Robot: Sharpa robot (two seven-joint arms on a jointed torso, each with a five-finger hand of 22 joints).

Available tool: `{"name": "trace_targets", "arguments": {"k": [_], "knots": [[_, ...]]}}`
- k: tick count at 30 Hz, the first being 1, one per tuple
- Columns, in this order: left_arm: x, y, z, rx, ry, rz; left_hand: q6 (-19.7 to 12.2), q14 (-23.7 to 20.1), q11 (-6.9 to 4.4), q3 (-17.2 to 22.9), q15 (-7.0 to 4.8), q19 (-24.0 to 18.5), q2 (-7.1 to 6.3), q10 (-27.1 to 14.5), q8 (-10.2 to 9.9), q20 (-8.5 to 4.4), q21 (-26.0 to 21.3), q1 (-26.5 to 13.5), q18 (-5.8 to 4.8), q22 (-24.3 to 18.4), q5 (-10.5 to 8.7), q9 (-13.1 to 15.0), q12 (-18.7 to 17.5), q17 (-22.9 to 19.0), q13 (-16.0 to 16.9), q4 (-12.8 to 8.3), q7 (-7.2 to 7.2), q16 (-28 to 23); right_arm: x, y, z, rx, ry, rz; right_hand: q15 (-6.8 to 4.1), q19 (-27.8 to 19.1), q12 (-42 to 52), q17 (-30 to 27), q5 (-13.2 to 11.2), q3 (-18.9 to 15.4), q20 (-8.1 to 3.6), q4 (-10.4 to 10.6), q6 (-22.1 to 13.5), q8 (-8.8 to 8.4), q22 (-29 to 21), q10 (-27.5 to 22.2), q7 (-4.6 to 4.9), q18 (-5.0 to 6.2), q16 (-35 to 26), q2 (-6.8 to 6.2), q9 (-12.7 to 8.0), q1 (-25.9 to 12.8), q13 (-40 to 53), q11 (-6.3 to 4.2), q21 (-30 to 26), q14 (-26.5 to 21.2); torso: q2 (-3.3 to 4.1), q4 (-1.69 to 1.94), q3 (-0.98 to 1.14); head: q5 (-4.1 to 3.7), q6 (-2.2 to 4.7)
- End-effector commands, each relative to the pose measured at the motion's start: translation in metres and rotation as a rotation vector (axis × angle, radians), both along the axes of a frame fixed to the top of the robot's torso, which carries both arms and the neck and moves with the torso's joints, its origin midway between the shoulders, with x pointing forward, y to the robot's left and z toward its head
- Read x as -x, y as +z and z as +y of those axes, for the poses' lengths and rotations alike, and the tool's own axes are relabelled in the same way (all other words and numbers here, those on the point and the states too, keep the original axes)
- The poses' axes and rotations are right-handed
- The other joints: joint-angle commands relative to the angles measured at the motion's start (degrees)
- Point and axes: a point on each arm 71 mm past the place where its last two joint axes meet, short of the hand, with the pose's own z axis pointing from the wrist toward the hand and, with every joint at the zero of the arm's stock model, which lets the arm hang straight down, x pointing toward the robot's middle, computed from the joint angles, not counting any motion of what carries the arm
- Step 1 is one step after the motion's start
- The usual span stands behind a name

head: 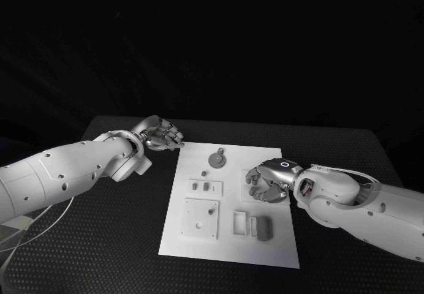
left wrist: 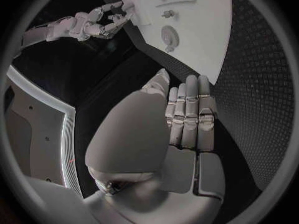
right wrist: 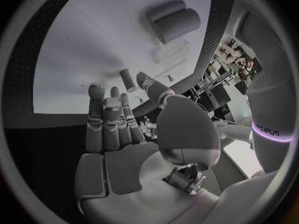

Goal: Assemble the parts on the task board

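**White board flanked by two empty hands**

White task board is centred on the black table, grey parts on it. Left hand is curled, empty, off its far-left corner. Right hand is held open, empty, over its right edge.

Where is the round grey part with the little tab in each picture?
Head view: the round part lies on the far end of the task board, between the left hand and the right hand.
Left wrist view: it lies on the board beyond the left hand's fingertips.
Right wrist view: I cannot pick it out there.
Shared landmark: the white task board.
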Motion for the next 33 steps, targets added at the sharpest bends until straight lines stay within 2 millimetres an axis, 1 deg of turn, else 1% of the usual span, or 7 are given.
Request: {"name": "trace_targets", "arguments": {"k": [1, 6, 23, 28, 31, 32, 33], "knots": [[0.0002, 0.0004, -0.0019, 0.0, -0.006, 0.002, -0.2, 0.4, -0.01, -0.2, 0.12, 0.5, 0.72, -0.2, -0.1, -0.1, 0.3, 0.0, 0.67, -0.1, 0.25, 0.1, 0.2, 0.1, -0.1, 0.1, -0.08, -0.4, 0.0015, -0.0026, 0.0041, 0.008, 0.024, -0.02, -0.76, 0.7, 1.6, -0.1, 0.0, 0.0, -0.02, -0.8, 1.8, 0.9, 1.0, 2.7, 1.12, 2.75, 0.1, 0.92, 0.0, 0.0, 0.3, -0.48, -0.1, 0.3, 0.0, 0.01, 0.01, 0.04, -0.09], [0.0002, 0.0004, -0.0008, 0.0, -0.003, 0.001, -0.2, 0.5, -0.03, -0.1, 0.1, 0.5, 0.88, -0.2, -0.1, -0.13, 0.3, 0.0, 0.69, -0.1, 0.29, 0.1, 0.3, 0.2, -0.1, 0.0, -0.09, -0.4, 0.0022, -0.0049, 0.0081, 0.002, 0.034, -0.018, -1.85, 1.1, 3.1, -0.3, 0.1, -0.1, -0.15, -1.4, 4.4, 2.02, 1.0, 5.3, 1.44, 2.75, 0.0, 1.54, -0.1, -0.3, 0.9, -1.62, -0.1, 0.7, -0.01, 0.0, 0.02, 0.09, -0.16], [0.0005, 0.0004, 0.0004, -0.001, -0.002, 0.002, -0.3, 0.5, -0.03, 0.1, 0.09, 0.5, 0.87, -0.3, -0.2, -0.14, 0.3, 0.2, 0.68, -0.2, 0.36, 0.1, 0.3, 0.5, -0.2, 0.0, -0.05, -0.7, 0.0004, -0.0081, 0.0095, 0.003, 0.03, -0.034, -2.14, 1.1, 3.4, -0.5, 0.1, 0.2, -0.19, -1.7, 5.4, 2.24, 1.0, 5.7, 1.08, 2.75, -0.3, 2.87, -0.5, -0.2, 0.9, -1.89, -0.3, 0.9, 0.01, 0.01, 0.0, 0.16, -0.41], [0.0005, 0.0004, 0.0006, -0.001, -0.002, 0.003, -0.3, 0.5, -0.01, 0.1, 0.11, 0.5, 0.89, -0.3, -0.1, -0.12, 0.3, 0.2, 0.66, -0.2, 0.4, 0.1, 0.3, 0.6, -0.2, 0.0, -0.05, -0.8, -0.0007, -0.0072, 0.0083, 0.011, 0.016, -0.058, -2.25, 1.1, 3.6, -0.5, 0.1, 0.4, -0.21, -1.9, 6.0, 2.45, 1.1, 6.0, 0.85, 2.75, -0.3, 4.08, -0.7, 0.2, 0.9, -2.01, -0.3, 0.9, 0.0, 0.01, 0.0, 0.16, -0.52], [0.0006, 0.0004, 0.0008, -0.001, -0.001, 0.003, -0.3, 0.5, 0.0, 0.1, 0.11, 0.5, 0.89, -0.3, -0.1, -0.12, 0.3, 0.2, 0.66, -0.2, 0.41, 0.1, 0.3, 0.6, -0.2, 0.0, -0.06, -0.8, -0.0006, -0.0067, 0.0084, 0.01, 0.015, -0.065, -3.03, 1.2, 4.8, -0.4, 0.1, 0.9, -0.25, -1.9, 7.7, 3.25, 1.1, 8.1, 0.16, 2.75, -0.3, 5.37, -0.5, 1.0, 1.6, -2.79, -0.2, 1.0, 0.01, 0.01, 0.0, 0.13, -0.65], [0.0005, 0.0003, 0.0007, -0.001, -0.001, 0.003, -0.3, 0.5, 0.0, 0.1, 0.11, 0.5, 0.9, -0.3, -0.1, -0.12, 0.3, 0.2, 0.66, -0.2, 0.42, 0.1, 0.3, 0.6, -0.2, 0.0, -0.06, -0.8, -0.0004, -0.0066, 0.0087, 0.01, 0.016, -0.067, -3.41, 1.4, 5.2, -0.5, 0.5, 5.1, 0.0, 0.3, 8.5, 3.36, 0.9, 8.5, 0.02, 2.72, -0.5, 3.62, -0.7, 2.1, 2.0, -3.05, -0.5, 1.0, 0.0, 0.01, 0.01, 0.14, -0.65], [0.0005, 0.0003, 0.0006, -0.001, -0.002, 0.003, -0.3, 0.5, 0.0, 0.1, 0.12, 0.5, 0.9, -0.3, -0.1, -0.12, 0.3, 0.2, 0.66, -0.2, 0.42, 0.1, 0.3, 0.6, -0.2, 0.0, -0.06, -0.9, -0.0003, -0.0064, 0.0089, 0.008, 0.017, -0.07, -3.44, 1.7, 5.4, -0.5, 0.3, 6.9, -0.04, 1.0, 8.8, 3.35, 1.0, 8.6, -0.14, 2.75, -0.5, 3.19, -0.8, 2.1, 2.2, -3.18, -0.5, 1.2, -0.01, 0.0, 0.01, 0.16, -0.65]]}}
